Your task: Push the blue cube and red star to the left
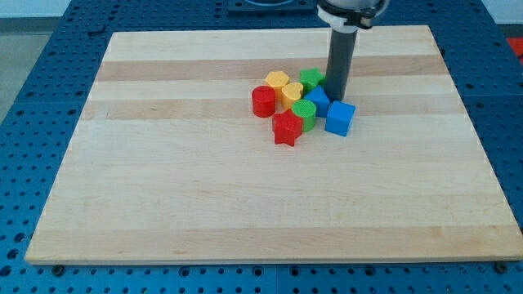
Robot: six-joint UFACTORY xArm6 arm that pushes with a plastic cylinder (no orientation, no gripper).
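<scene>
My tip [337, 96] – bare rod, gripping nothing – rests just behind the blue cube [341, 118]; best circle to its right, then sweep left toward the red star [287, 128]

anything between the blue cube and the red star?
Yes: in the camera view a green cylinder sits between the blue cube and the red star. My tip stands just behind the cube.

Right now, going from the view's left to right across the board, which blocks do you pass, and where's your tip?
Red cylinder → red star → blue cube. The yellow, green and other blue blocks between overlap too much to order. My tip sits just behind the blue cube.
</scene>
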